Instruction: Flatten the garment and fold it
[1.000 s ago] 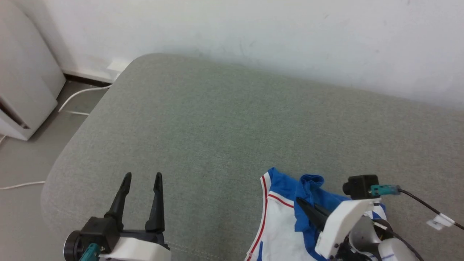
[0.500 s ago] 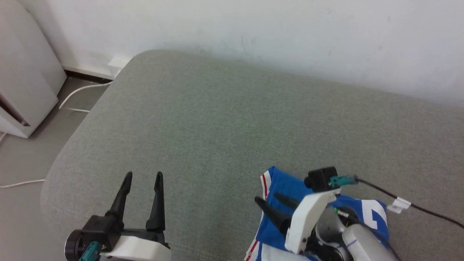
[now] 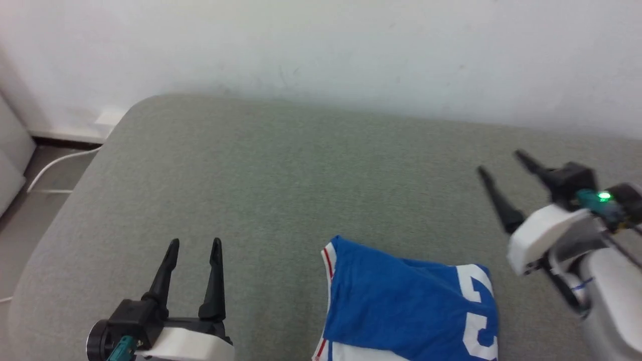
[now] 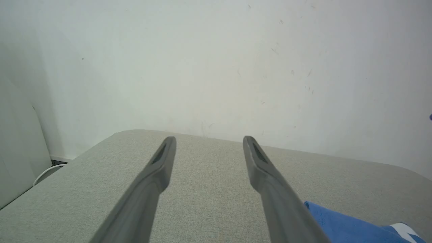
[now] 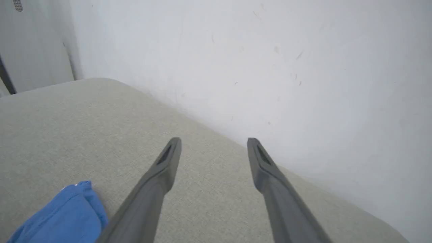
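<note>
Under both grippers spreads one big grey-green cushion (image 3: 281,175), pushed up against one plain white wall (image 3: 321,50), and one white cord (image 3: 55,163) lies far off to the left of the left gripper (image 3: 195,241). One blue garment (image 3: 401,306) lies on the cushion between the two grippers, to the right of the left one and near the right gripper (image 3: 500,161), touching neither. Both grippers have their two dark fingers spread wide apart and hold nothing.

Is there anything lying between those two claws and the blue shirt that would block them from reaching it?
Nothing visible. Only bare grey cushion lies between the shirt and the open left gripper, and likewise the open right gripper.
</note>
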